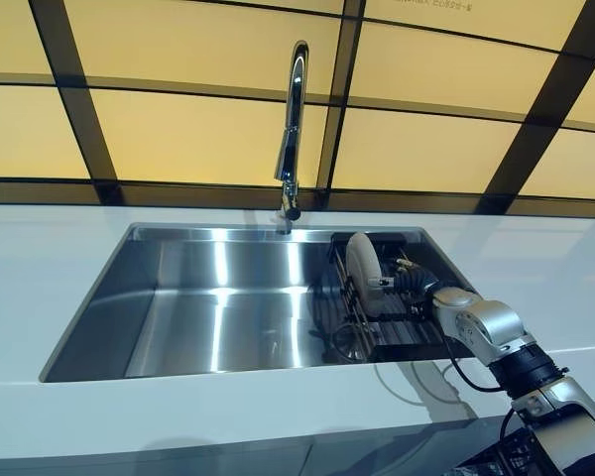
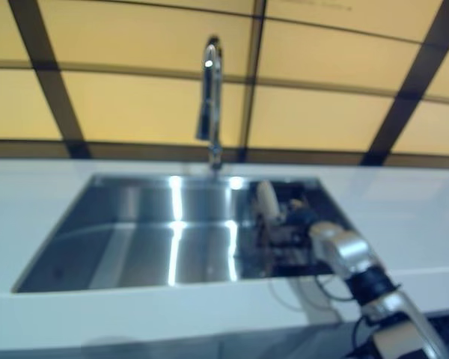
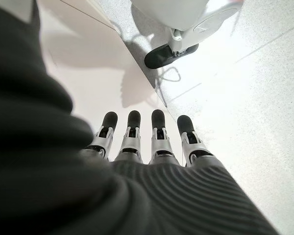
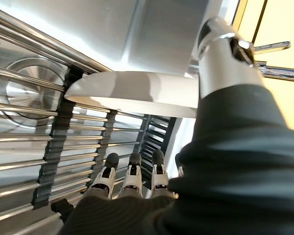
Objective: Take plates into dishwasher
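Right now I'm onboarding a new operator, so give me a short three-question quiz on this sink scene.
1. True or false: the white plate stands on edge in the rack.
2. The rack sits at which side of the sink? A left, B right, C outside it.
3. Which hand reaches into the sink by the plate?

Key: 1 true; 2 B; 3 the right hand, fingers straight; the left hand hangs over the floor.

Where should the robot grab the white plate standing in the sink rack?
Probably the plate's top rim, since it stands on edge in the rack, so only that edge is free. Come from the right, where the right hand is beside it: thumb on one face, fingers on the other, then lift straight up.
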